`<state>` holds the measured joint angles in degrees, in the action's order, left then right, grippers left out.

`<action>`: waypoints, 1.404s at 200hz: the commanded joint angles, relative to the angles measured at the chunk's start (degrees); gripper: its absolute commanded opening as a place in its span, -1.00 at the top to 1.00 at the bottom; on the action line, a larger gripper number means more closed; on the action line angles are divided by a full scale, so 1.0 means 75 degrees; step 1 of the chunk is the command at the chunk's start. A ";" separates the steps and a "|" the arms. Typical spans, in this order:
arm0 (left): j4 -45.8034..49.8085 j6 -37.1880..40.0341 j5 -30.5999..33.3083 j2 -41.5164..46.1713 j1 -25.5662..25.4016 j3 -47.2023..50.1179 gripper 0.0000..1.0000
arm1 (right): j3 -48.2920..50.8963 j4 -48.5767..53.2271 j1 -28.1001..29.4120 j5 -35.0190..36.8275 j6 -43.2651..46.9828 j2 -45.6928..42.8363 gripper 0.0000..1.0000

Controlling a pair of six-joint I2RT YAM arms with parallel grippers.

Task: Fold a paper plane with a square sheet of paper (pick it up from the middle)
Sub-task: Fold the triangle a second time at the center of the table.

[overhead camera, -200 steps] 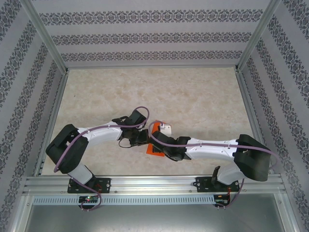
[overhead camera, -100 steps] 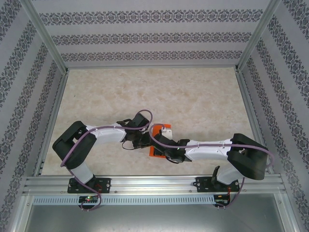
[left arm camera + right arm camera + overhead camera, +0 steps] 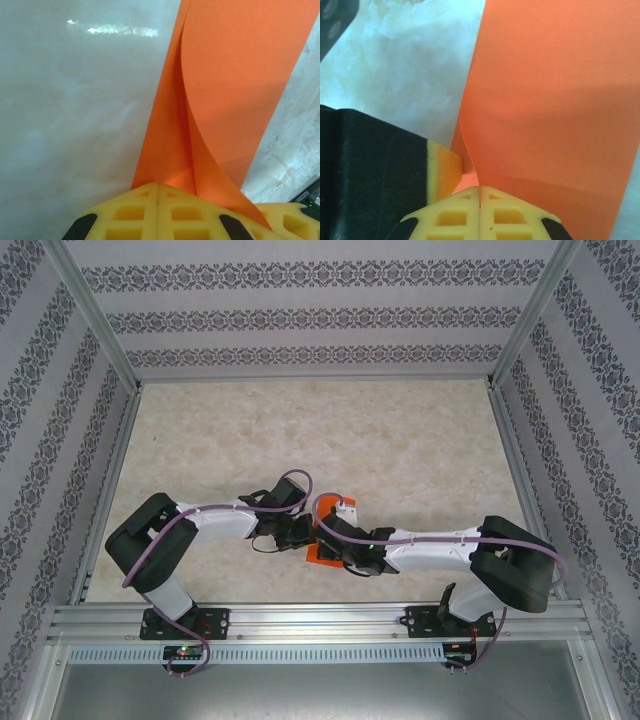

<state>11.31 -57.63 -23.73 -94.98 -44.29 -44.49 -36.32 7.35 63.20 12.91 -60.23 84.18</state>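
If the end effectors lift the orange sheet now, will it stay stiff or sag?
Probably floppy: the sheet curves in thin layers out of the left end effector. It looks very light, so lifting should be easy. It may tear if the right end effector, also shut on it, pulls away.

The left hand (image 3: 297,531) and right hand (image 3: 337,550) are crowding together at the middle of the near edge of the tabletop (image 3: 400,430), both clamping the square sheet of paper (image 3: 319,556) and leaving no passage between them. The far half and far corners are lying open; patterned walls (image 3: 310,320) are bounding three edges.
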 commanded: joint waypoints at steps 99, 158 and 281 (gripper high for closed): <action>0.0086 0.0111 0.0354 -0.0364 -0.0211 0.0122 0.94 | 0.0552 -0.0517 -0.0765 -0.1237 0.0723 -0.0630 0.93; 0.0338 0.0287 0.0415 -0.0438 -0.0215 0.0008 0.94 | 0.0852 -0.1151 -0.1822 -0.2956 0.1583 -0.0519 0.90; 0.0647 0.0498 0.0451 -0.0554 -0.0211 -0.0370 0.94 | 0.0700 -0.0761 -0.3356 -0.5170 0.3038 -0.0575 0.85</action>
<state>12.01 -55.72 -23.46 -97.01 -45.19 -46.13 -30.46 1.41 39.64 -19.90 -41.78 80.40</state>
